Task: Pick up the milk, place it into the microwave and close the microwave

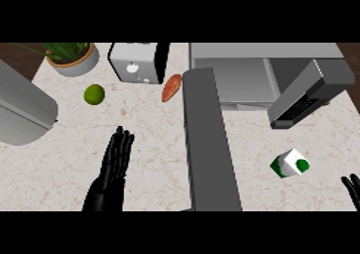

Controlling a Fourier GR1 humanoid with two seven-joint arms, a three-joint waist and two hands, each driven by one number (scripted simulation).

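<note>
The milk carton stands upright on the desk just beyond the released right hand, probably light, stiff and slightly slippery, best taken across its flat sides.

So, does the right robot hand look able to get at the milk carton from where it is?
Probably yes: the right robot hand sits open at the lower right edge, and the milk carton stands on bare counter just up-left of it, with nothing between them.
</note>
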